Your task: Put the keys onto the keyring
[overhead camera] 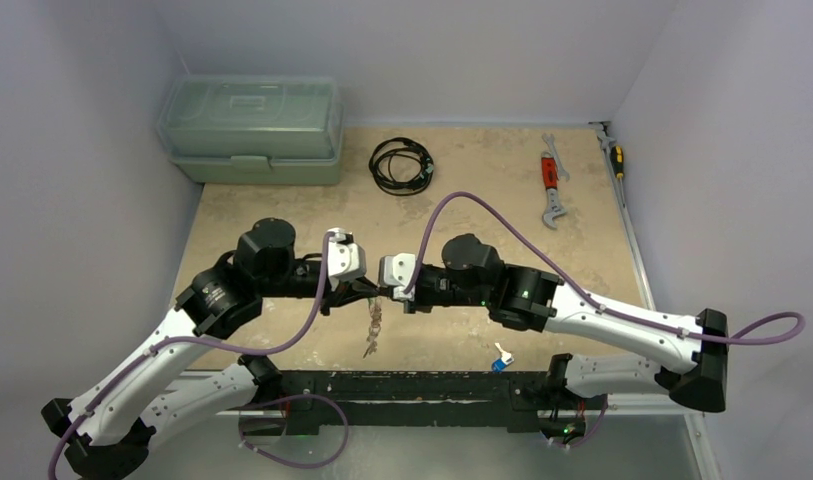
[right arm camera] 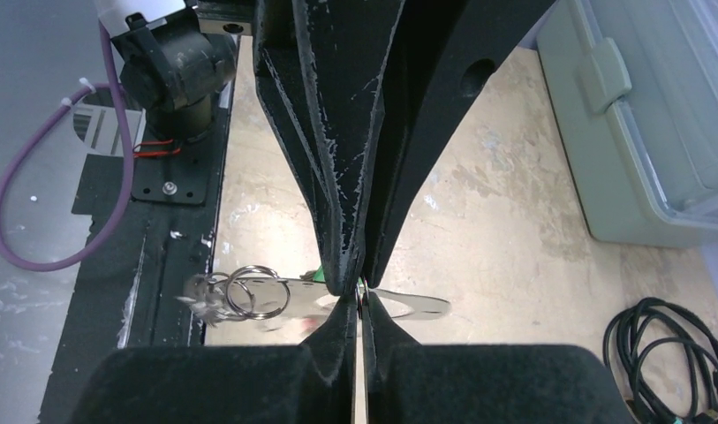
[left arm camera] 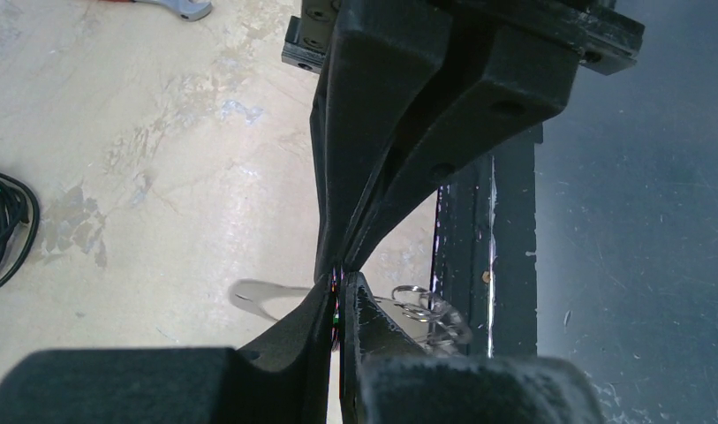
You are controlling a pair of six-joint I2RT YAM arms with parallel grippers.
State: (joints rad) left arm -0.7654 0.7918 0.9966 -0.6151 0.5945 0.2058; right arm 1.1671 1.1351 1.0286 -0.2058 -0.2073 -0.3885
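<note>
**Left gripper (left arm camera: 340, 299) and right gripper (right arm camera: 357, 305) pinched shut on the keys (overhead camera: 372, 325)**

Closest to each wrist camera, that arm's own black fingers stand closed, tip to tip with the other arm's pair. The left fingers clamp a green-and-red part of the bunch. The right fingers are closed at the same spot, on a flat silver key (right arm camera: 412, 306) that sticks out on both sides of the pinch. Two small split rings (right arm camera: 252, 292) sit on the bunch, just beside the fingertips.

From above, the keys dangle between the two grippers, over the middle of the tabletop (overhead camera: 502, 160) near its near edge. A blue-tagged key (overhead camera: 500, 359) lies alone at the near edge, toward the right. A green toolbox (overhead camera: 250, 130) fills the far left corner. A black cable coil (overhead camera: 402, 165) and a red-handled wrench (overhead camera: 551, 182) lie along the far edge.
</note>
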